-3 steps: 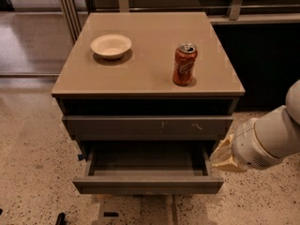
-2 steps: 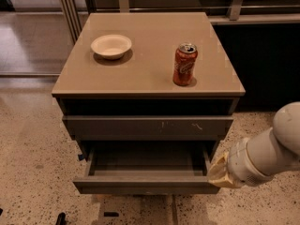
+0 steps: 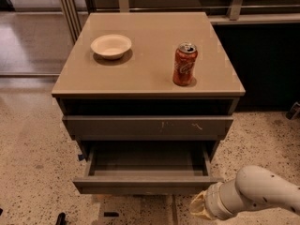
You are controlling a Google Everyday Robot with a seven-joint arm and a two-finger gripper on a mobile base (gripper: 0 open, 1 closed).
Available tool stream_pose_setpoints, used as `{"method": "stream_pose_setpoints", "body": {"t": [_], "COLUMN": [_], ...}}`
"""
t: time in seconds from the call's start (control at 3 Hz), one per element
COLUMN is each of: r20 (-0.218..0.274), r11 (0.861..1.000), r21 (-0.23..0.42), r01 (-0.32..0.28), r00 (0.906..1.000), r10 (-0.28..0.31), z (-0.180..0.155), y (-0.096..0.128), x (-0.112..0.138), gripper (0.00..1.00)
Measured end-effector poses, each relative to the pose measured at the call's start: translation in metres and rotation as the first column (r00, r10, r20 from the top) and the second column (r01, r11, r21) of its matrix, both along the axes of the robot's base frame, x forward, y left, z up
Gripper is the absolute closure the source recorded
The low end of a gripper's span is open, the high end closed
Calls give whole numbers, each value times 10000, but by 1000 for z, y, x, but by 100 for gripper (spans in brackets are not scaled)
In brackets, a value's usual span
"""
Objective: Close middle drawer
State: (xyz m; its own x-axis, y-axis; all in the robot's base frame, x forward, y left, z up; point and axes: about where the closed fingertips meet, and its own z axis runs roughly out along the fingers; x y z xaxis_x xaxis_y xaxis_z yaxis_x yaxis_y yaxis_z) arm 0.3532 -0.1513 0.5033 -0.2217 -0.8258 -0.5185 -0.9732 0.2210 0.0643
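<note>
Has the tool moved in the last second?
Yes. The tool has dropped from beside the middle drawer to below its front right corner.

Soft, perhaps overhead light; gripper point(image 3: 198, 210) bottom-right.

one near, high front view looks down on cabinet point(image 3: 145, 78); hand point(image 3: 199, 208) bottom right.
</note>
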Motion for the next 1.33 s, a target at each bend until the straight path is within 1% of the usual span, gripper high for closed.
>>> {"method": "stream_pose_setpoints", "body": {"t": [0.33,0.67,1.0,1.33], "r20": [0,342,1139,1852], "r11": [10000,9997,9972,9939], "r21": [0,202,675,1056], "r01": [0,121,314,329], "r00": [10000,9993,9927,9813], "r10": [0,-128,-390,-522], "z": [0,-10,-33,-54], "y": [0,3,11,20], "x": [0,5,20,40], "gripper": [100,100,100,100]}}
